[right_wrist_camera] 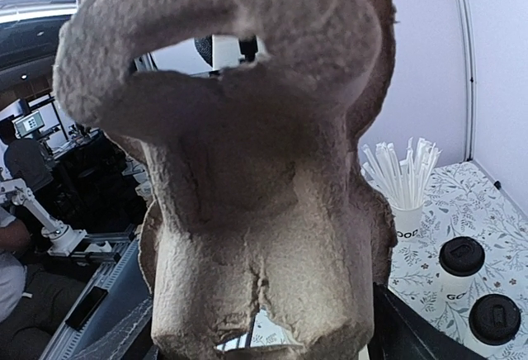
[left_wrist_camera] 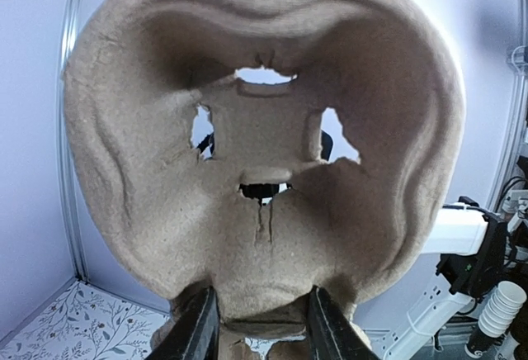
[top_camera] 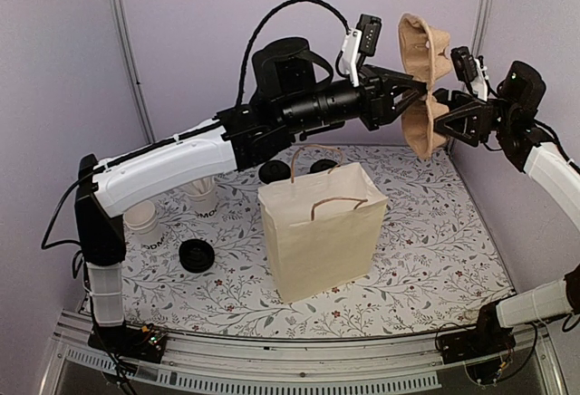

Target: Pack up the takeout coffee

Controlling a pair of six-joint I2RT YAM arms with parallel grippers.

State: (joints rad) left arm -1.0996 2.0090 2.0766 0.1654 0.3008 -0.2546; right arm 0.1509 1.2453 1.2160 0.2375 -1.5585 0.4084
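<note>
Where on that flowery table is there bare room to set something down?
The widest bare patch lies right of the paper bag, toward the right arm. A narrower strip runs in front of the bag. Left of it is crowded with white cups and a black lid; two lidded cups stand behind it.

White-shelled left arm and right arm, black joints, black left gripper and right gripper, looping black cable.

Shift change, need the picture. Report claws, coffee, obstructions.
Left claw clamped on pulp cup carrier, aloft. Right claw against carrier, grip unclear. Two lidded takeout coffees on table behind paper bag, untouched. Carrier occupies both arms.
</note>
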